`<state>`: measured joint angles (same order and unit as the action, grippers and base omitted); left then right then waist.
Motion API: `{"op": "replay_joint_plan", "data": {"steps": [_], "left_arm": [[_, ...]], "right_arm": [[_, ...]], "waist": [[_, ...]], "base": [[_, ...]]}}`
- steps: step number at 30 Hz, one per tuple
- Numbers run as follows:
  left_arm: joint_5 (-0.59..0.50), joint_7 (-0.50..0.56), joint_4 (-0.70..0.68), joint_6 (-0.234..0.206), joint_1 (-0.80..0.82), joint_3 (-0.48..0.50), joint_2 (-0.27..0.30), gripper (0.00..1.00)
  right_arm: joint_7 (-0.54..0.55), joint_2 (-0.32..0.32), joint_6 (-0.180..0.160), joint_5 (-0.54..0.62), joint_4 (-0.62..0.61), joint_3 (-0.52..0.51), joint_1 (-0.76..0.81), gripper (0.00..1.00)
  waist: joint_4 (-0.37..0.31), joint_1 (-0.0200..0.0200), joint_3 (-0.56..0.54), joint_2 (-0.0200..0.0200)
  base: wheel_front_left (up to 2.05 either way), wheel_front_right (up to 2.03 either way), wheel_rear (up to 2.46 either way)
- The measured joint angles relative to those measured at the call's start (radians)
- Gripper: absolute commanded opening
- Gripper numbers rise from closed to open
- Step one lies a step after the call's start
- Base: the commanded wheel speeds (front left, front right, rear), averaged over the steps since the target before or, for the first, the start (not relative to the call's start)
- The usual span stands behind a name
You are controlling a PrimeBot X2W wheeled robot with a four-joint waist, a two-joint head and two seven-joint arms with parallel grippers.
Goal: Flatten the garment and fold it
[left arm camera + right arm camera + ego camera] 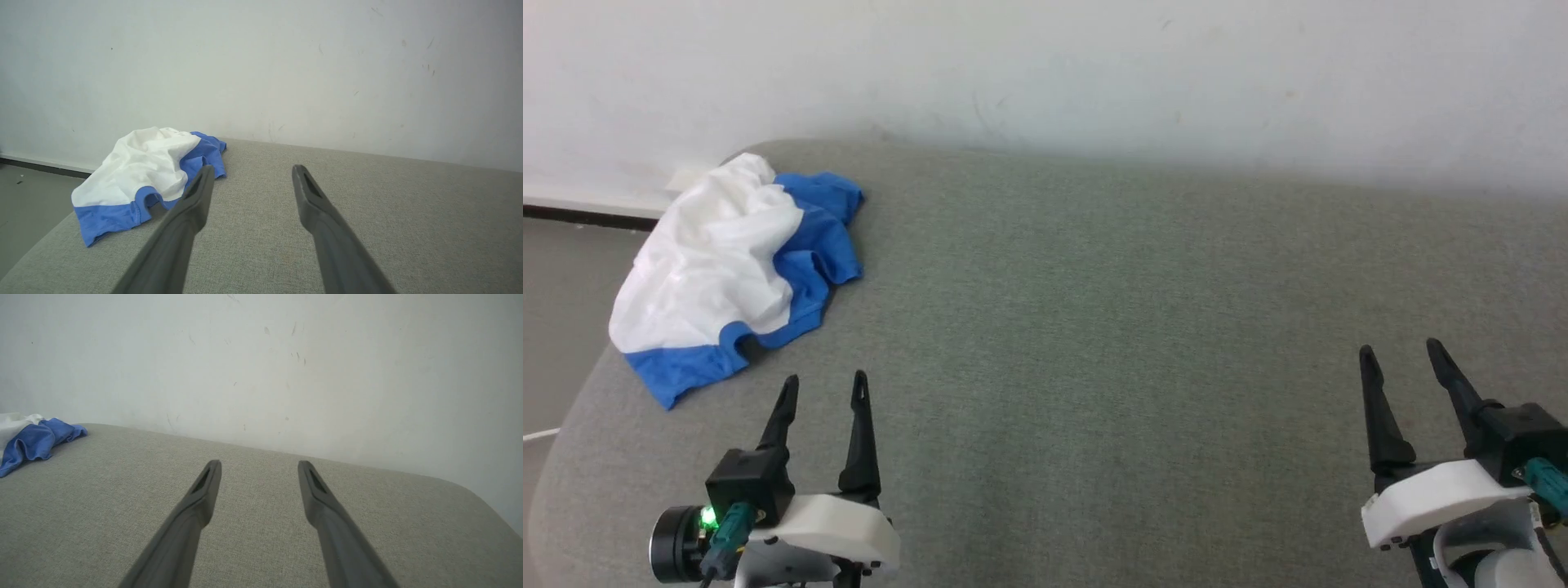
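Observation:
The garment [727, 269] is a white and royal-blue T-shirt, crumpled in a heap at the far left corner of the grey-green fabric surface [1135, 327]. It shows left of centre in the left wrist view [143, 175] and at the left edge in the right wrist view [32, 439]. My left gripper [824, 382] hovers open just in front of the heap, apart from it, nothing between its fingers [196, 192]. Far from the garment, at the lower right, my right gripper [1401, 351] is open and empty over bare fabric [259, 463].
A pale wall [1094, 73] runs close behind the padded surface. The surface's rounded left edge [572, 408] drops to a grey floor [556, 278], and the heap lies partly over that edge. The right corner of the surface [470, 490] is rounded too.

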<state>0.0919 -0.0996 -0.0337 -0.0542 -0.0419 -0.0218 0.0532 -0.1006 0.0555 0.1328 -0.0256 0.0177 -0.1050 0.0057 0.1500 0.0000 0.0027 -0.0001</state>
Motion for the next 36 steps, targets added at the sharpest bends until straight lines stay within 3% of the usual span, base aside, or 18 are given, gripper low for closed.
{"op": "replay_joint_plan", "data": {"steps": [36], "left_arm": [[0.073, -0.074, -0.051, -0.058, -0.061, -0.019, 0.000, 1.00]], "right_arm": [[-0.072, -0.001, 0.000, 0.008, 0.033, 0.028, -0.022, 1.00]], "waist": [[0.255, 0.0001, 0.027, 0.0000]], "base": [[0.00, 0.00, 0.00]]}}
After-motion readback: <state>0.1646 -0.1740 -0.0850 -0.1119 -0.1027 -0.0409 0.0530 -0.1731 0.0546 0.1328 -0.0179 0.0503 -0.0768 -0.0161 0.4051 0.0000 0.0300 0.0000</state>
